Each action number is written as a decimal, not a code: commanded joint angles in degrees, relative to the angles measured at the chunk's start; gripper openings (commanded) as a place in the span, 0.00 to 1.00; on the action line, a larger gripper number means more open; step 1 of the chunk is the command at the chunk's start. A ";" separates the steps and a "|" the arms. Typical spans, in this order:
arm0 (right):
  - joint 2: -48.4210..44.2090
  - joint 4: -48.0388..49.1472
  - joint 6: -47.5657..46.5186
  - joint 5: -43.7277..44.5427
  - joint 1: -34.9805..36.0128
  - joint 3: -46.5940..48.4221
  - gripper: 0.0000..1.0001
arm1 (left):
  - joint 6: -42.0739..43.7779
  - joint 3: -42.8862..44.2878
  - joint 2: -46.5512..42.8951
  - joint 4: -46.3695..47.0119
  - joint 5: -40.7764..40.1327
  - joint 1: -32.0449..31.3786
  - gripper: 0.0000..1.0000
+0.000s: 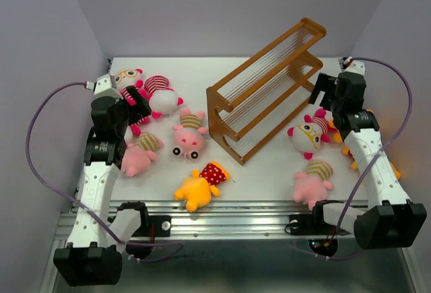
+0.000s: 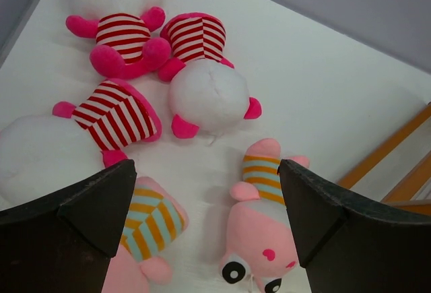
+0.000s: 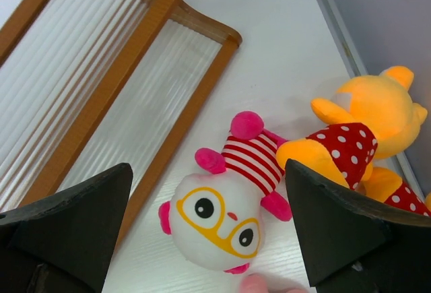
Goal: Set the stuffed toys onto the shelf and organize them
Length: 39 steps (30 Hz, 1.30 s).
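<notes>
Left claw (image 2: pixel 205 168) wide apart; right claw (image 3: pixel 209 168) likewise — stuffed toys (image 1: pixel 188 138) beside shelf (image 1: pixel 219 118)

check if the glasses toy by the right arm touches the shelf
Apart. The right wrist view shows bare table between the glasses toy and the shelf.

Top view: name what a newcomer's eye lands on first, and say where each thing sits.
The orange-brown wooden shelf stands out first, set diagonally right of centre with both tiers empty. Bright plush toys lie scattered around it: a pink-and-red striped cluster at the far left, a yellow toy in red polka dots alone in front, and a white-faced toy with orange glasses on the right.
</notes>
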 commanded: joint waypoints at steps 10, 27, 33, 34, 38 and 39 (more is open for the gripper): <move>-5.09 -1.67 -27.01 -36.97 -0.51 0.85 1.00 | 0.09 19.27 21.64 -1.12 10.08 1.11 0.99; 1.06 -13.98 -30.72 -51.40 -0.51 3.93 1.00 | 0.71 58.47 64.09 -9.38 9.66 3.49 0.95; 3.61 -13.90 -30.80 -53.87 -0.51 5.16 1.00 | -1.93 61.12 71.82 -11.84 7.38 1.39 0.88; 3.79 -13.90 -30.80 -53.95 -0.51 5.33 1.00 | -1.67 61.29 72.53 -12.46 5.20 0.77 0.88; 4.75 -13.81 -30.80 -54.57 -0.51 5.77 1.00 | -0.96 62.09 76.49 -16.32 -2.01 -1.95 0.84; 5.02 -13.81 -30.80 -54.57 -0.51 5.86 1.00 | -0.79 62.09 77.98 -16.76 -3.08 -2.23 0.82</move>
